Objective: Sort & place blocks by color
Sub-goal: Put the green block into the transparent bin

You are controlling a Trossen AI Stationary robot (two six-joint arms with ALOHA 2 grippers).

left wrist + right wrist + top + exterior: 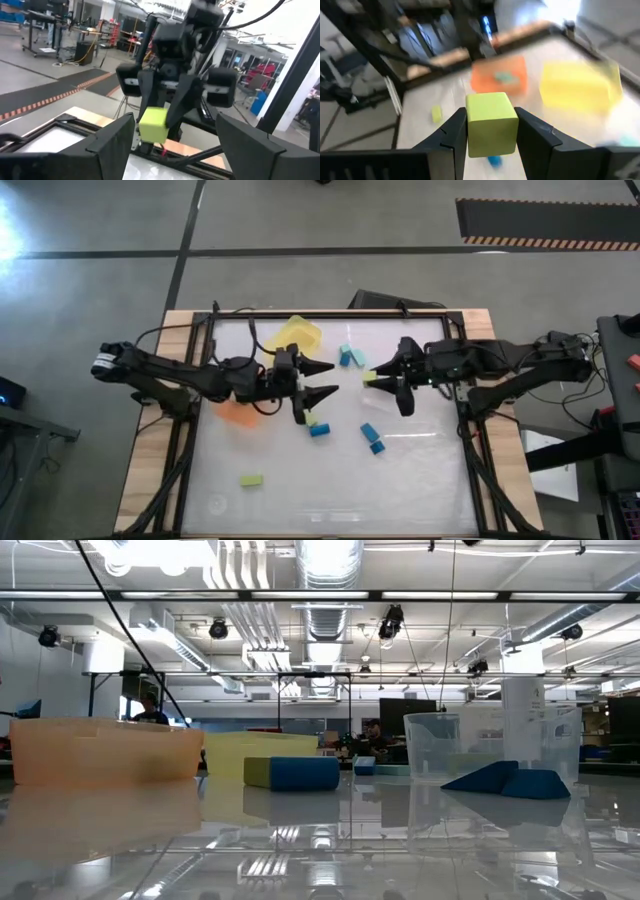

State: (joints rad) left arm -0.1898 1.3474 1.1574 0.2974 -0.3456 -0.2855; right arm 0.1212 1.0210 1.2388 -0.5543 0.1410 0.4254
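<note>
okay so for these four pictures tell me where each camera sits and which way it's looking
High view: above the table, looking straight down; shows both arms, left claw open, right claw shut on a yellow-green block.
Low view: at tabletop height, looking level across the orange bin and yellow bin into the room; no arm shows.
Left wrist view: on the left arm, facing the right arm; own fingers show.
Right wrist view: on the right arm, facing the bins; own fingers show.
Shared: both wrist views show the held block.
</note>
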